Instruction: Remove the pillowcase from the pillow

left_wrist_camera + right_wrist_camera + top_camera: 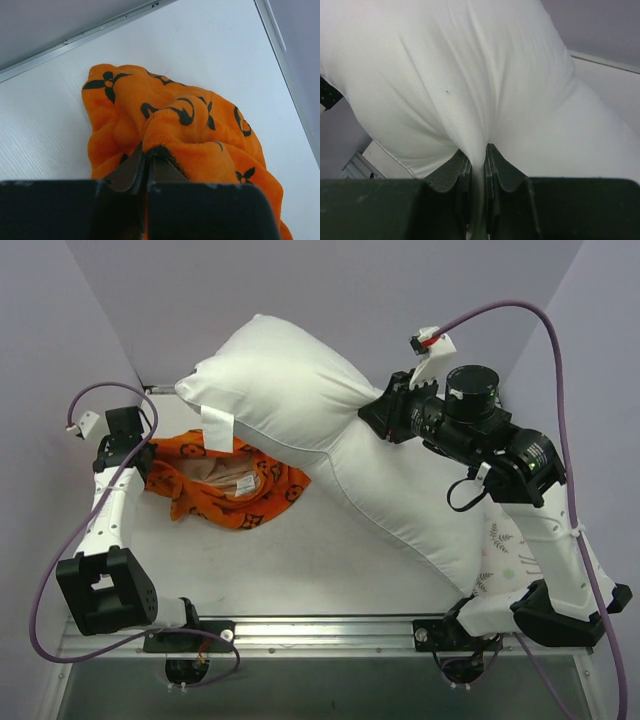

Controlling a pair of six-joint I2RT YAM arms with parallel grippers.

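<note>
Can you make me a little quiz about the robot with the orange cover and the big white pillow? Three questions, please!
1. True or false: the orange pillowcase is completely off the white pillow.
2. Which claw is pinching the white pillow? A) the left claw B) the right claw C) neither one
3. Fill in the blank: the left claw is shut on a fold of the ______.

Key: 1 true; 2 B; 3 pillowcase.
</note>
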